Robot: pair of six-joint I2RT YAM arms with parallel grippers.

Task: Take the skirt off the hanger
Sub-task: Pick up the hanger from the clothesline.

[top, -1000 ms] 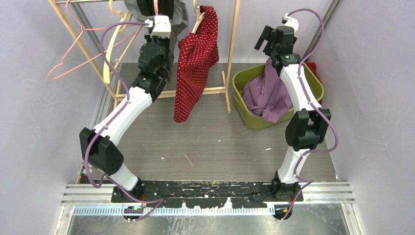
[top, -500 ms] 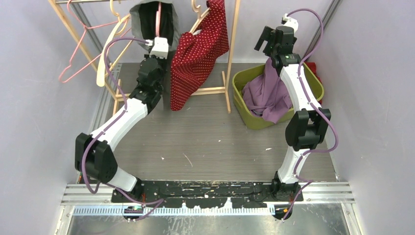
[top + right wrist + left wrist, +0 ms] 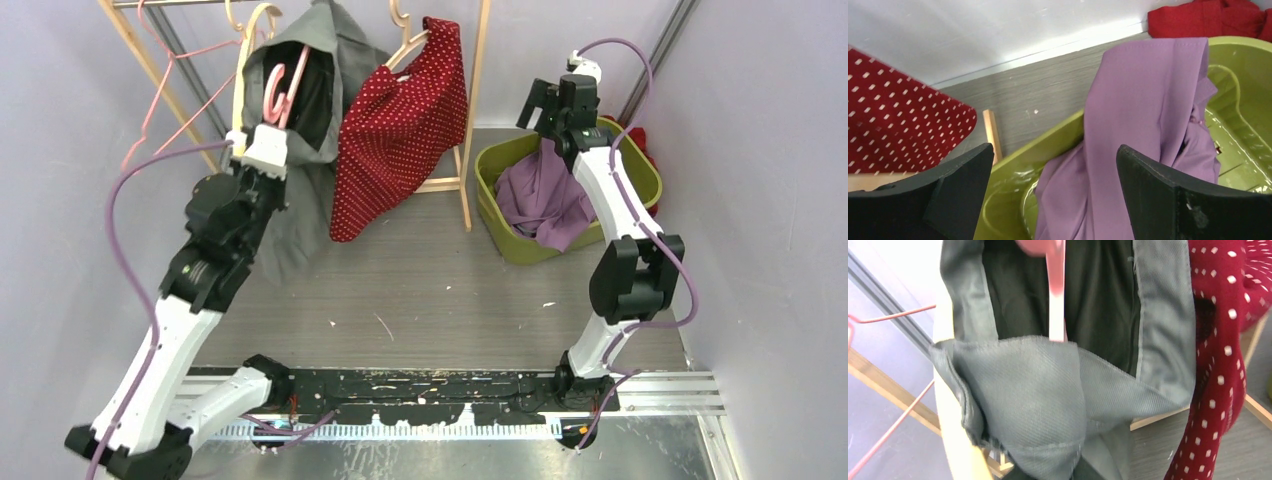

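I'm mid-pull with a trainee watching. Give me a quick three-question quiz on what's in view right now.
1. True or false: the right gripper is shut.
2. Which hanger sits inside the grey skirt? A wooden, B pink, C black.
3. Fill in: the purple garment lies in the green ____.
Key: 1 false, its jaws stand open. 2 B, the pink hanger. 3 basket.
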